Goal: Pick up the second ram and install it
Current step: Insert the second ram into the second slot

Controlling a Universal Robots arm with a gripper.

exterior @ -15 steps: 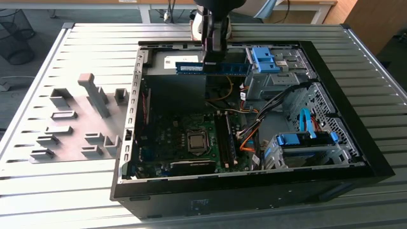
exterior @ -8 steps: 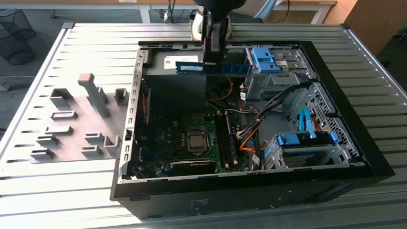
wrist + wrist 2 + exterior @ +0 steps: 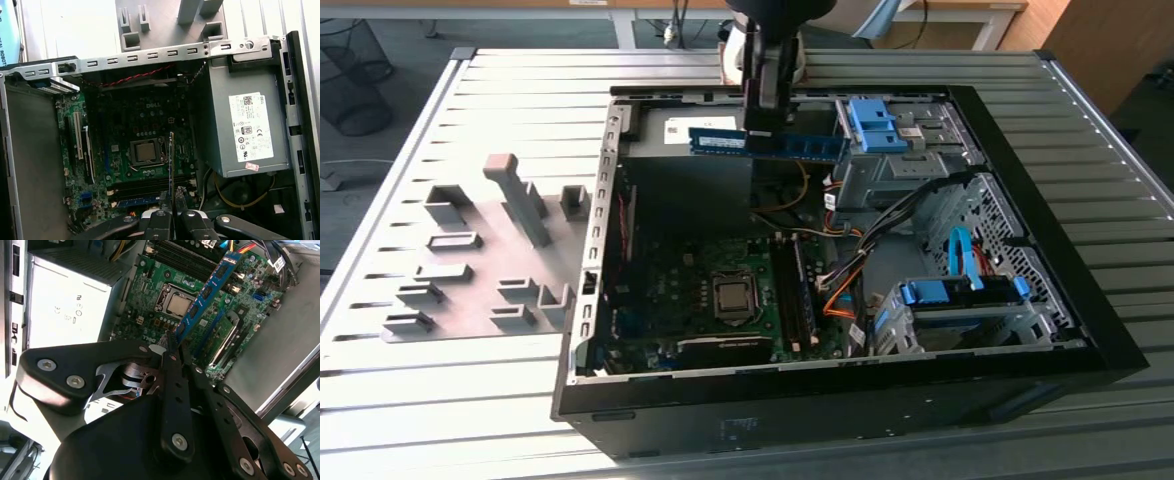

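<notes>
Above the case (image 3: 854, 410), fingers (image 3: 767, 88) tight on the second ram (image 3: 718, 140), edge-on over the motherboard (image 3: 150, 115) in the first wrist view

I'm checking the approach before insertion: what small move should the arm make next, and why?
Probably turn the wrist: the gripper holds the second ram high above the motherboard, lying crosswise to the long black sockets, so it should line up before descending.

Bright daylight, harsh glare, deep shadows
</notes>
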